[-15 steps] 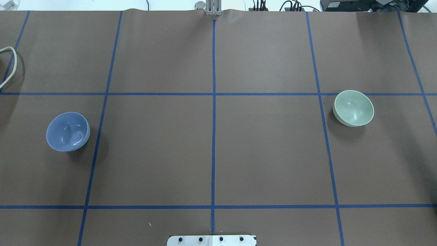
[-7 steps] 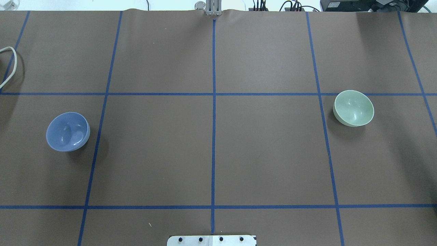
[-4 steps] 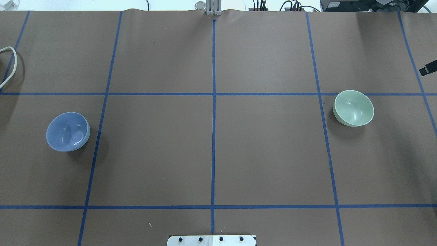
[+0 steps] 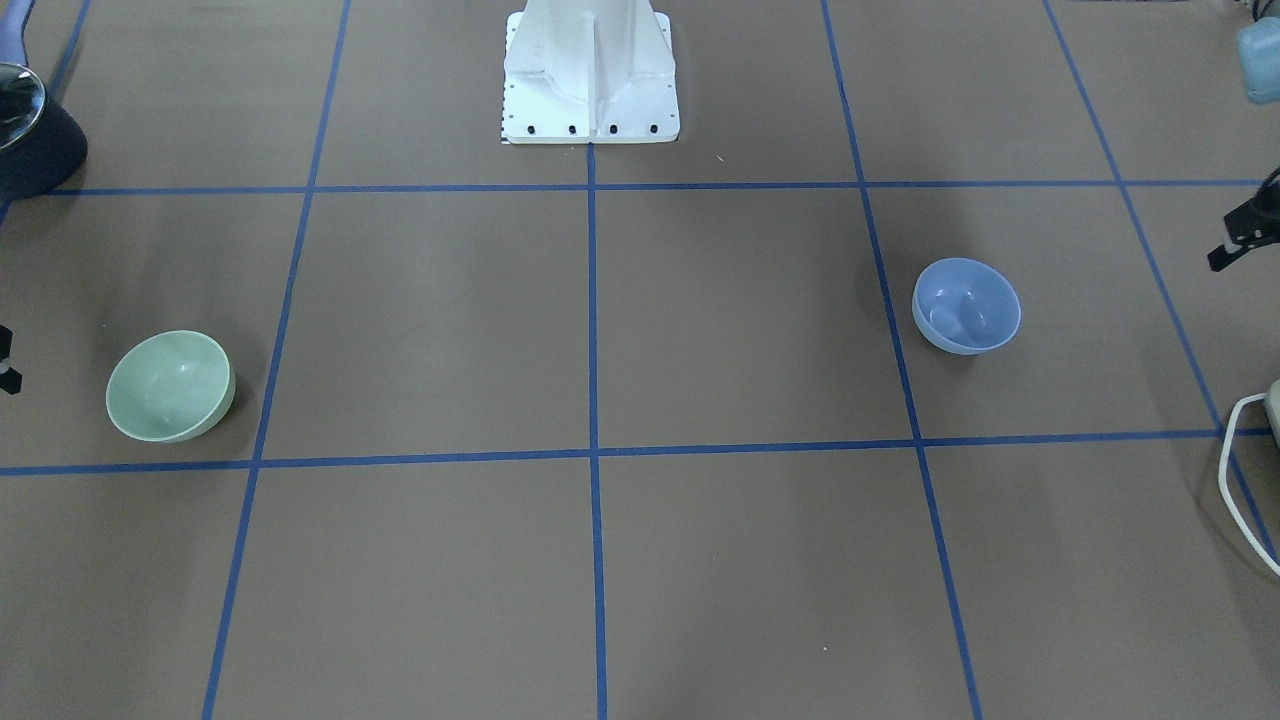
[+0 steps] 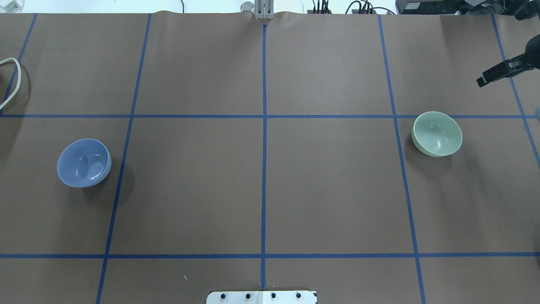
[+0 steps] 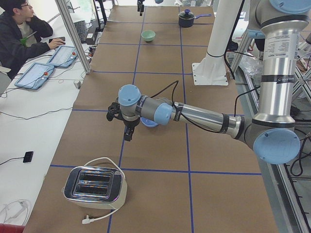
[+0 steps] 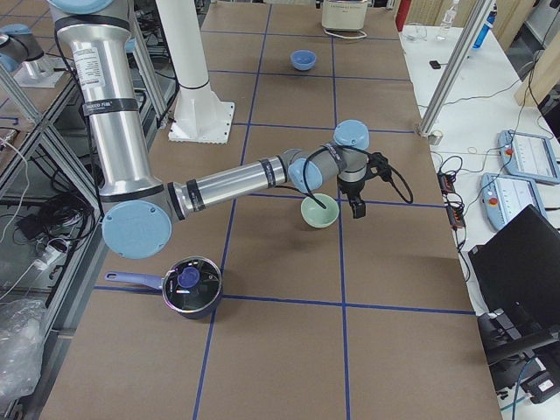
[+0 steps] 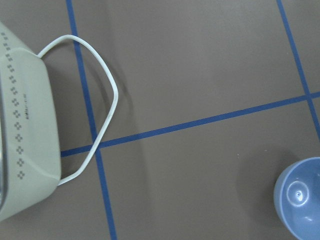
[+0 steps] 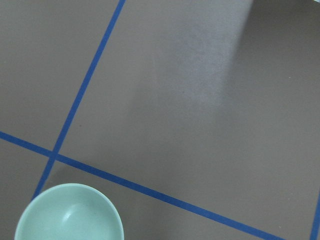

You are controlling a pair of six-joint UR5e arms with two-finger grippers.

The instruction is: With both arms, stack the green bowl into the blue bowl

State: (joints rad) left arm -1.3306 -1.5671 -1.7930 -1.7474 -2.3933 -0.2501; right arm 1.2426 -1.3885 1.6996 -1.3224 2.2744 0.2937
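The green bowl (image 5: 437, 134) stands upright and empty at the table's right; it also shows in the right wrist view (image 9: 70, 212). The blue bowl (image 5: 84, 162) stands upright and empty at the left, and in the left wrist view (image 8: 300, 197). My right gripper (image 5: 481, 81) pokes in at the right edge, raised, beyond and to the right of the green bowl. My left gripper (image 4: 1218, 262) hangs at the table's left end, outside the blue bowl and apart from it. I cannot tell whether either gripper is open or shut.
A cream toaster (image 6: 95, 187) with a white cord (image 5: 12, 80) sits at the left end. A dark pot (image 7: 188, 284) with a lid stands at the near right end. The white pedestal (image 4: 590, 70) stands mid-table on the robot's side. Blue tape lines grid the brown table.
My right gripper has come into the overhead view from the right edge and moved further left. Both bowls have stayed where they were.
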